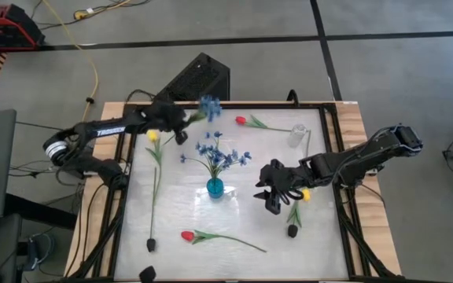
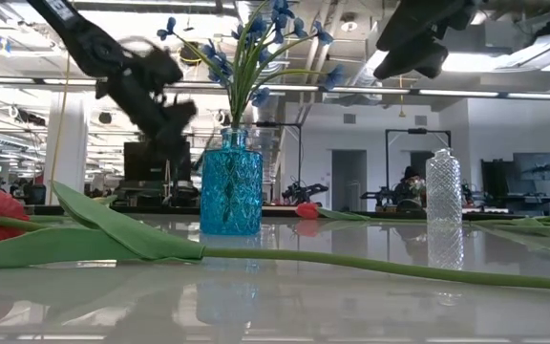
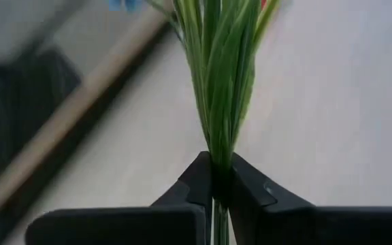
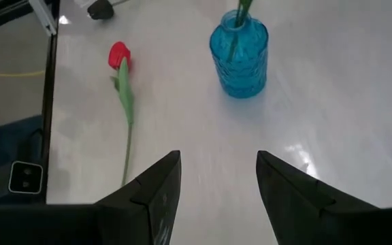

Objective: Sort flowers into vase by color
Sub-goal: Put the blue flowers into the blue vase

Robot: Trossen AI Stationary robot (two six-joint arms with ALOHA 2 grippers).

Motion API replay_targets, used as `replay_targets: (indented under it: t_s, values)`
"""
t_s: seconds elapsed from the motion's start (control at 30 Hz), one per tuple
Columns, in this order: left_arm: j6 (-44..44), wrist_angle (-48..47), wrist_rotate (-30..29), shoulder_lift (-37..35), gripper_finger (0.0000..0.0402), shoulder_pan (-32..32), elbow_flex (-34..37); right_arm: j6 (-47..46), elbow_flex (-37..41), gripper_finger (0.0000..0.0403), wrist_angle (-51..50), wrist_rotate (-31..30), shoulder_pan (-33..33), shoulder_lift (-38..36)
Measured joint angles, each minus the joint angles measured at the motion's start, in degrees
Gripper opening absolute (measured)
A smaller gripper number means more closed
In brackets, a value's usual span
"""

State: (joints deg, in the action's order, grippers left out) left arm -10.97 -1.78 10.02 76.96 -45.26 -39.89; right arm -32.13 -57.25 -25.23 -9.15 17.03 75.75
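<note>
I am clamping my left gripper (image 3: 218, 178) on a bunch of blue flower stems for vase (image 1: 215, 188) insertion; my right gripper (image 4: 216, 178) is hovering open, facing the blue vase.

1. Grey concrete floor (image 1: 384, 79) crossed by dark seams; a yellow cable (image 1: 93, 67) trails over it beyond the tabletop's far-left corner.
2. A red case (image 1: 2, 35) lies farther left.
3. Behind: white pillar (image 2: 65, 143), bright ceiling strip lights (image 2: 485, 93), a dark doorway (image 2: 344, 177).
</note>
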Motion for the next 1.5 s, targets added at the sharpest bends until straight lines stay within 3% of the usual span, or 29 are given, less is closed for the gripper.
replay_targets:
  t_s: [0.3, 0.47, 0.6, 0.8, 0.97, 1.13, 1.33, 1.5]
  values:
    - [12.5, 17.8, 19.9, -12.0, 0.0009, -1.2, -0.1, -4.0, 0.0, 0.0217, -0.9, -1.7, 1.4, 0.0]
    - [18.2, 25.8, 25.6, -17.4, 0.0009, 0.8, -0.1, -2.2, 0.0, 0.0217, 1.2, -1.9, 0.4, 0.0]
    - [22.9, 30.6, 28.6, -22.1, 0.0009, 3.0, -0.1, 1.6, 0.0, 0.0217, 7.9, 0.9, 0.9, 0.0]
    - [31.8, 33.7, 34.5, -27.0, 0.0009, 10.2, -0.1, 14.2, 0.0, 0.0217, 27.4, 1.8, 3.6, 0.5]
    - [33.6, 36.7, 34.0, -28.6, 0.0009, 22.0, -0.1, 28.4, 0.0, 0.0217, 43.9, 1.8, 4.8, 2.7]
    - [28.4, 36.9, 28.9, -27.6, 0.0009, 36.2, -0.1, 35.0, -0.5, 0.0217, 56.3, 1.8, 4.0, 8.1]
    - [16.3, 35.5, 19.4, -24.8, 0.0009, 48.6, -0.1, 35.5, -7.5, 0.0217, 57.1, 1.7, 0.9, 15.2]
    - [11.4, 33.9, 12.1, -20.9, 0.0009, 53.0, -0.1, 38.0, -13.8, 0.0217, 54.1, 1.6, -0.8, 20.7]
